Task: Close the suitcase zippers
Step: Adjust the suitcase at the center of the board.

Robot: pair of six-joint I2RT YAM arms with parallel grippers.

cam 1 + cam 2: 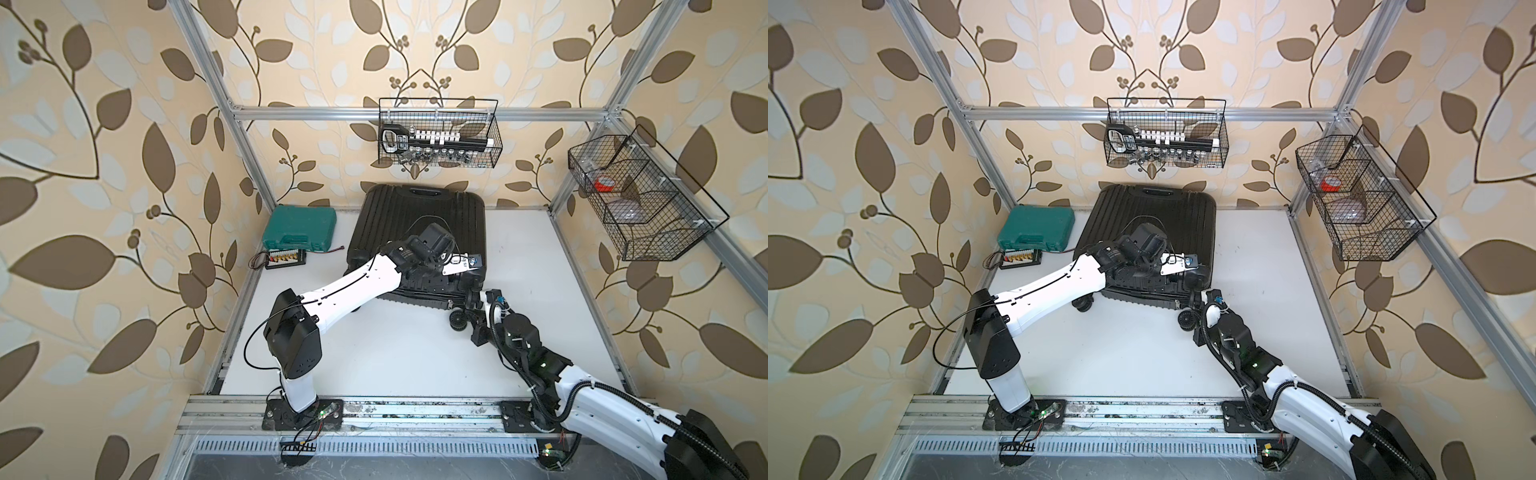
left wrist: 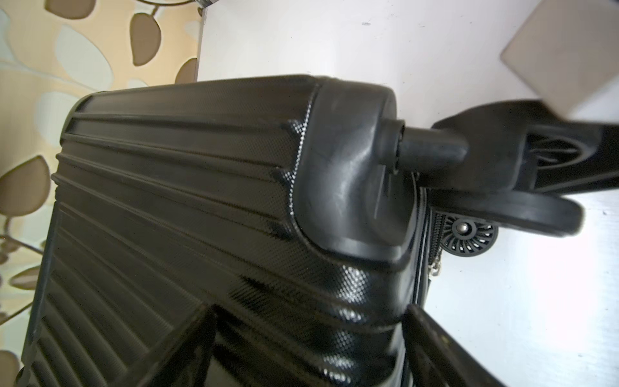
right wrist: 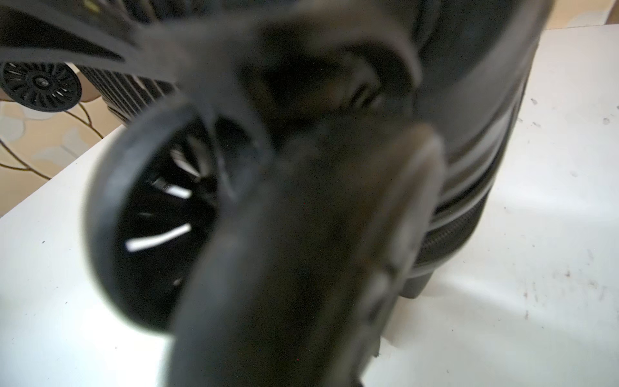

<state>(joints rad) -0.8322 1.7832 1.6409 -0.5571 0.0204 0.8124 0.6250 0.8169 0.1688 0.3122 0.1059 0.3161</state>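
Suitcase flat on table, both arms at its wheel end

In both top views the suitcase (image 1: pixel 415 216) (image 1: pixel 1152 216) lies lid down, ribbed shell up, at 12 o'clock on the white table (image 1: pixel 395 357), with its wheels toward 6 o'clock. A green tool case (image 1: pixel 299 228) sits at its 9 o'clock. The left arm (image 1: pixel 353 286) reaches over the shell. The right gripper (image 1: pixel 473 302) is at the 5 o'clock corner, beside a wheel (image 1: pixel 457 322)

Left wrist view: the left gripper (image 2: pixel 310 315) has its jaws spread wide, straddling the shell's corner. The zippers (image 2: pixel 436 234) run along the seam there, with a metal pull hanging

Right wrist view: blurred; the right gripper is closed, and what it pinches cannot be told
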